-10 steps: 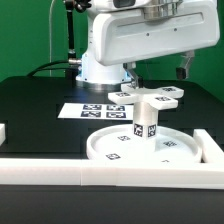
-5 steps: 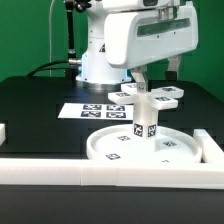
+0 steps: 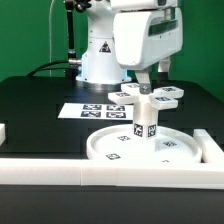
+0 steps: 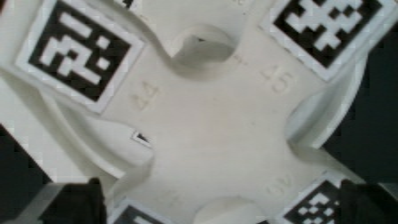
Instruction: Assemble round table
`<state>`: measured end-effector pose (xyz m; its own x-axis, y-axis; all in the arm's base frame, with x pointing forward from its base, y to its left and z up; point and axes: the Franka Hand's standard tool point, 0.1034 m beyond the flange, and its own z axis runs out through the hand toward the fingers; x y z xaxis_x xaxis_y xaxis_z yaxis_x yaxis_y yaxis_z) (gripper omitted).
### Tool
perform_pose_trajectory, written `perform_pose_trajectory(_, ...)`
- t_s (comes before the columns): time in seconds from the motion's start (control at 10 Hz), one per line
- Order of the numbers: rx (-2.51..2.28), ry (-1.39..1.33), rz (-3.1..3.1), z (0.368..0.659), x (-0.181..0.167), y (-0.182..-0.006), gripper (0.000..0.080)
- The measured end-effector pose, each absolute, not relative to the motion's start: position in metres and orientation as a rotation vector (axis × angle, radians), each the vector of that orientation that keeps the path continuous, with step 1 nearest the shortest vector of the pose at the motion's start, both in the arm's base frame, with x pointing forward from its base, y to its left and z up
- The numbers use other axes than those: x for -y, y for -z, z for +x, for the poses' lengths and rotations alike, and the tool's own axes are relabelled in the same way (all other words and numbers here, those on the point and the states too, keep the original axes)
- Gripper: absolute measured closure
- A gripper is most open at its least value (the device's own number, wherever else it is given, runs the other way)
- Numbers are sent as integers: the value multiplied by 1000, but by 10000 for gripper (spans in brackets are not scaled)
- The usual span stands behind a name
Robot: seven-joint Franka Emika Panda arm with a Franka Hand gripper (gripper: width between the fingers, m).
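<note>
The wrist view is filled almost wholly by the white cross-shaped piece (image 4: 222, 120), seen from very close and a little blurred; its arms spread toward the corners of the frame, and black-and-white square tags (image 4: 80, 48) sit on their ends, one large at one corner, another at the next, and parts of two more at the opposite edge. Its middle part is solid; a rounded notch (image 4: 125, 145) cuts into one side; dark surface (image 4: 27, 185) shows between the arms.

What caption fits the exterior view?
Post upright on the disc, cross piece on top, arm above.
</note>
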<state>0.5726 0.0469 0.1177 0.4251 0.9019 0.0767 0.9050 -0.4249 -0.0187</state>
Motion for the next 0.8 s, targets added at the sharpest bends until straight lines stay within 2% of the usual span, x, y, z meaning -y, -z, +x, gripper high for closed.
perform_pose_trajectory(0.8, 1710, 56, -2570, 569, -38, -108, 150)
